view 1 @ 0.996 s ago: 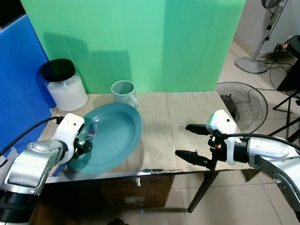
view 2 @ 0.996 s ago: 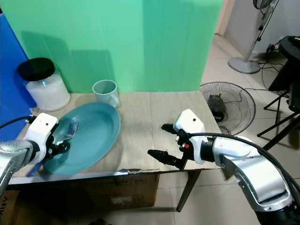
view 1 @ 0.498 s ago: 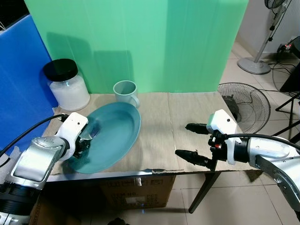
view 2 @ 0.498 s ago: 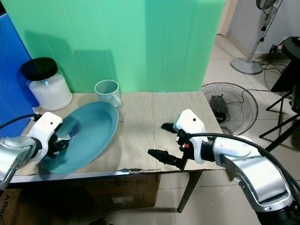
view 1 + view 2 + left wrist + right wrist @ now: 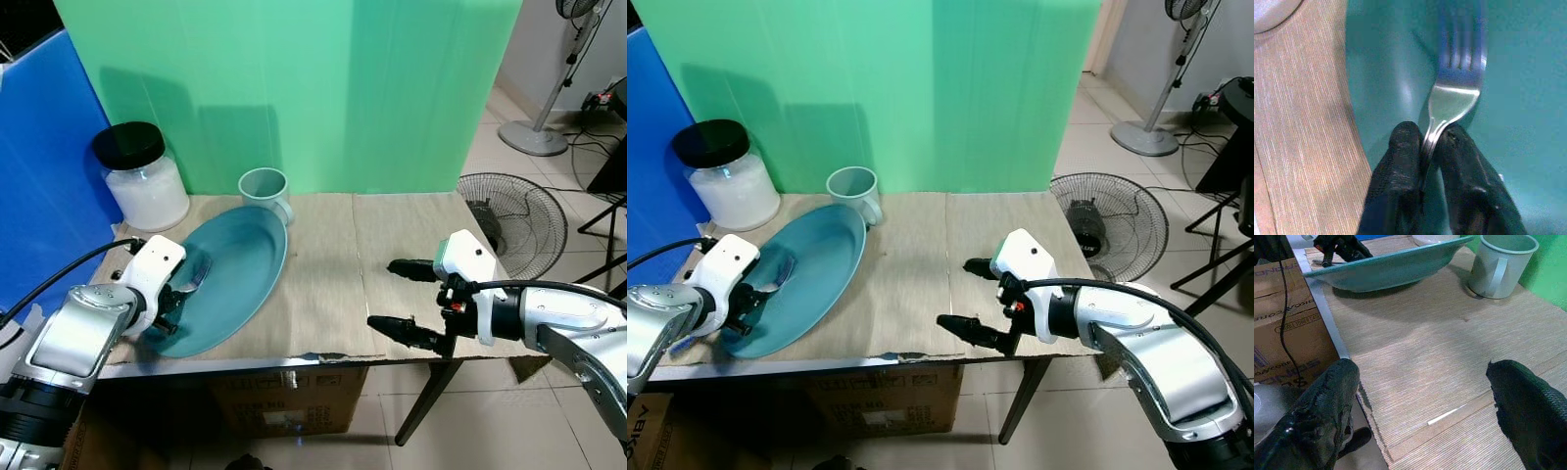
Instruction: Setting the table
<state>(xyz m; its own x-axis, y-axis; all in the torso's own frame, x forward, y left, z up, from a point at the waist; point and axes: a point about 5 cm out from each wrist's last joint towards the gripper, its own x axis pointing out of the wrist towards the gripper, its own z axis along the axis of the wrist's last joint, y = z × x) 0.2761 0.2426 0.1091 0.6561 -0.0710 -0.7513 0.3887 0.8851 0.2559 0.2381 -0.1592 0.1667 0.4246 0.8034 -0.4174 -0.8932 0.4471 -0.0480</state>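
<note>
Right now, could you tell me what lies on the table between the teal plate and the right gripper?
Nothing: between the teal plate and the right gripper the table is bare, as the left eye view shows.

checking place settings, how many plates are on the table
1. The teal plate lies on the table's left part, in front of the mug; the left gripper holds a fork over it. None seems hidden.
</note>
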